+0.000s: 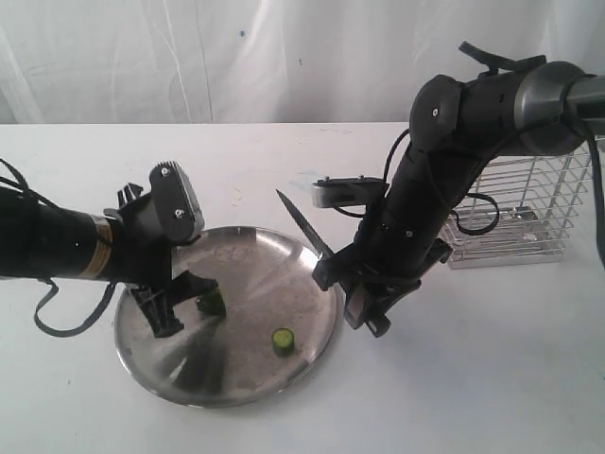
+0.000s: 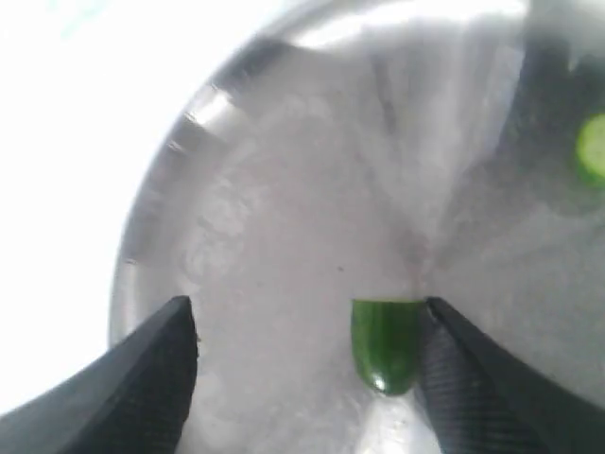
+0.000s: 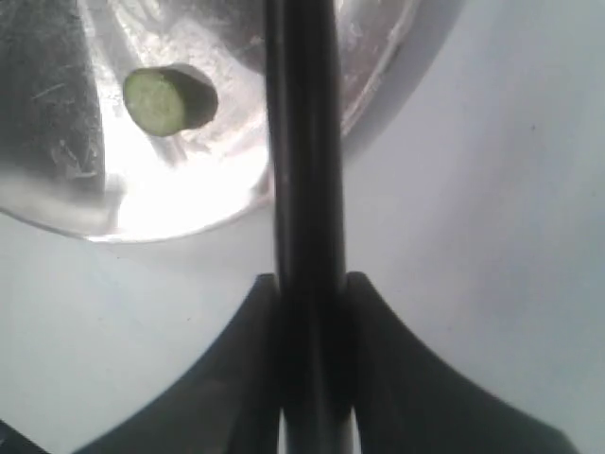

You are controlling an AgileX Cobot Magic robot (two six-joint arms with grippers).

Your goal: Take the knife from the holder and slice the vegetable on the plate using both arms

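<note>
The vegetable is dark green, the plate scuffed silver, the knife seemingly black, the holder chrome.

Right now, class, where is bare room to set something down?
Free: the table in front of the holder, right of the plate; also behind the plate, left of the knife. Crowded: the plate's left, at the left gripper and cucumber chunk; its right rim, at the right gripper.

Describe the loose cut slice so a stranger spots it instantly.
Find the round steel plate on the white table. The cut slice lies alone near its rim closest to the camera. Unlike the darker chunk between the left gripper's fingers, it shows a pale green face.
</note>
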